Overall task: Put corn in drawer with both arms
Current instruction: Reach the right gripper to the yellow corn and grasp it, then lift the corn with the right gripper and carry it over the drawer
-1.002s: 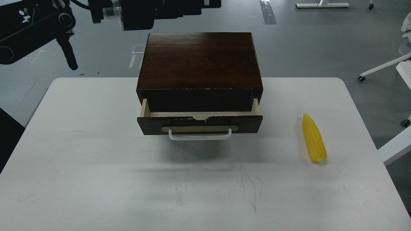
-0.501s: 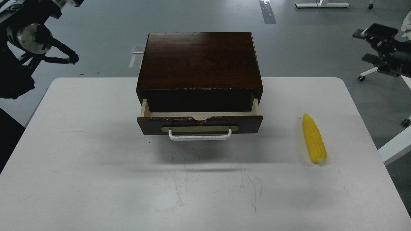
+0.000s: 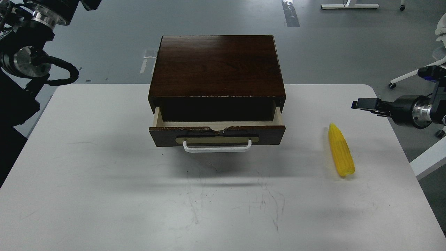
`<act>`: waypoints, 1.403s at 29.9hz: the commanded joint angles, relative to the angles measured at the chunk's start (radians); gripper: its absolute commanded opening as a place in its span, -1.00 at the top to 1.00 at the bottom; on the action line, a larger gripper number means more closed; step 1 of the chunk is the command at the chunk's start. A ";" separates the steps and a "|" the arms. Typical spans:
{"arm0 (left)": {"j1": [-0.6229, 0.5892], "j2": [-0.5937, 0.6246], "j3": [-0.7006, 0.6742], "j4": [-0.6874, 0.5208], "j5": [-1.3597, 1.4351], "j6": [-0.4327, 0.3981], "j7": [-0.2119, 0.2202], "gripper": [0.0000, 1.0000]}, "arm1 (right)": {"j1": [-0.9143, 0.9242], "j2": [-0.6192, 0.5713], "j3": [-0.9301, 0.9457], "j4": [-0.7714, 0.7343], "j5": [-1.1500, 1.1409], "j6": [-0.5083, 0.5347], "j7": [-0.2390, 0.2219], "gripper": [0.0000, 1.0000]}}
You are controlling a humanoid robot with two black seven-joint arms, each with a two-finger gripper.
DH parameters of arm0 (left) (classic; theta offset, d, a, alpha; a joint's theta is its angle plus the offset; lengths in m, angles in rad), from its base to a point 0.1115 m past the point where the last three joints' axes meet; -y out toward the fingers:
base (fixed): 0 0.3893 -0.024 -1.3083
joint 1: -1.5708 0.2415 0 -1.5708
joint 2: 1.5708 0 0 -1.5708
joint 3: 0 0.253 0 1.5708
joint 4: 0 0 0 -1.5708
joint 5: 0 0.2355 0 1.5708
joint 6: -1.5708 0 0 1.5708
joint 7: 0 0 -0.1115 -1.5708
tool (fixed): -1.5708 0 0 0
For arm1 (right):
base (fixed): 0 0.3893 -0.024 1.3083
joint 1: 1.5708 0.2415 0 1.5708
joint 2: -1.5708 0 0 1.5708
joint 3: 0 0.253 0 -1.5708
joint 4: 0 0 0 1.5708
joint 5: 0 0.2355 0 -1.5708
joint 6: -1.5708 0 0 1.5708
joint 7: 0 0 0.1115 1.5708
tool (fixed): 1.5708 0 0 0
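Note:
The corn [image 3: 341,151] is a bright yellow cob lying on the white table [image 3: 104,195] at the right, pointed end away from me. The dark brown wooden box [image 3: 216,66] stands at the table's far middle. Its drawer [image 3: 216,134] is pulled out a little, showing pale inner sides and the white bar handle [image 3: 216,147]. My right gripper [image 3: 364,104] comes in from the right edge and hovers beyond and right of the corn, apart from it; its fingers cannot be told apart. My left arm [image 3: 26,59] is at the top left, and its gripper is out of view.
Grey floor lies beyond the table. White chair legs and a castor [image 3: 414,75] stand at the right, with a white table edge [image 3: 428,158] close by the table's right side. The table surface shows scuff marks.
My right arm has come down and in from the upper right towards the corn. My left arm has drawn back further into the top left corner. The corn and drawer have not moved.

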 commanded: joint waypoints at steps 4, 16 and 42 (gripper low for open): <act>0.002 0.002 -0.015 0.000 0.000 0.000 0.000 -0.96 | -0.006 0.056 -0.035 -0.002 -0.036 -0.027 -0.002 -0.85; 0.015 0.007 -0.013 0.001 0.002 0.000 0.000 -0.96 | -0.044 0.156 -0.127 -0.022 -0.036 -0.070 -0.043 -0.63; 0.017 0.043 -0.012 0.001 0.005 0.000 0.000 -0.96 | 0.256 0.061 -0.073 0.045 -0.022 -0.105 0.003 1.00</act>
